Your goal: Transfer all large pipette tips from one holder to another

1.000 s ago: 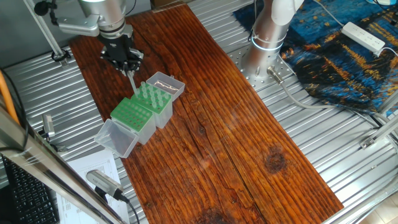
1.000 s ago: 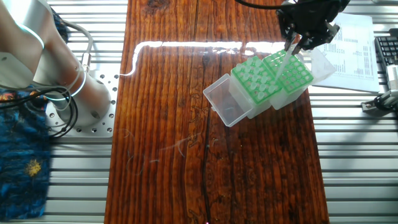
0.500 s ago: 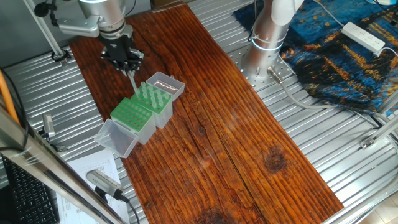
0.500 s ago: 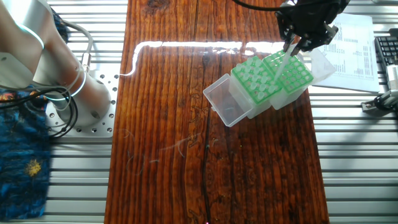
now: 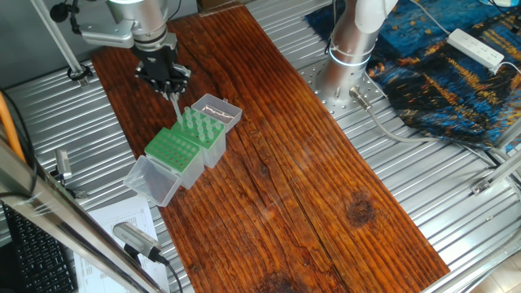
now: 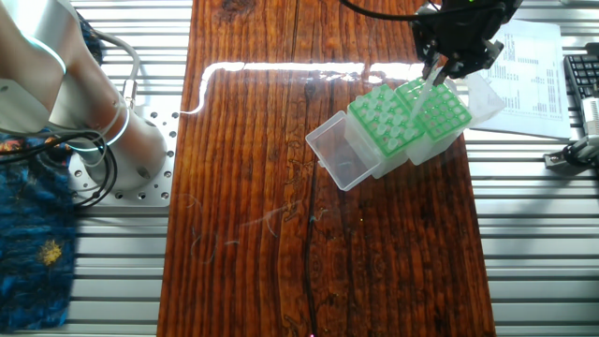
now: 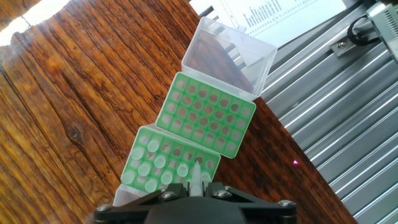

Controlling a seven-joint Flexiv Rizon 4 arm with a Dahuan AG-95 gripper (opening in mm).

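The large pipette tips [image 5: 201, 122] stand in rows in a green holder [image 7: 144, 138], and show as pale round tops [image 7: 159, 163] in the hand view. A second green holder [image 7: 208, 115] beside it shows only bare holes. My gripper [image 7: 194, 185] is shut on one pale tip [image 7: 196, 173], which hangs point down above the filled holder's edge nearest the bare one. In one fixed view the gripper [image 5: 171, 88] holds the tip [image 5: 174, 106] just above the tips. The other fixed view shows the gripper [image 6: 438, 67] over both holders [image 6: 398, 140].
Each holder has a clear lid hinged open, one [image 5: 221, 108] at the far end and one [image 5: 151, 181] at the near end. The holders sit on a wooden board [image 5: 285, 163]. Printed paper [image 6: 538, 65] lies beside it on ribbed metal. The arm's base [image 5: 350, 49] stands at the back.
The gripper has come down slightly with the tip still held in it. The holders and lids have not moved.
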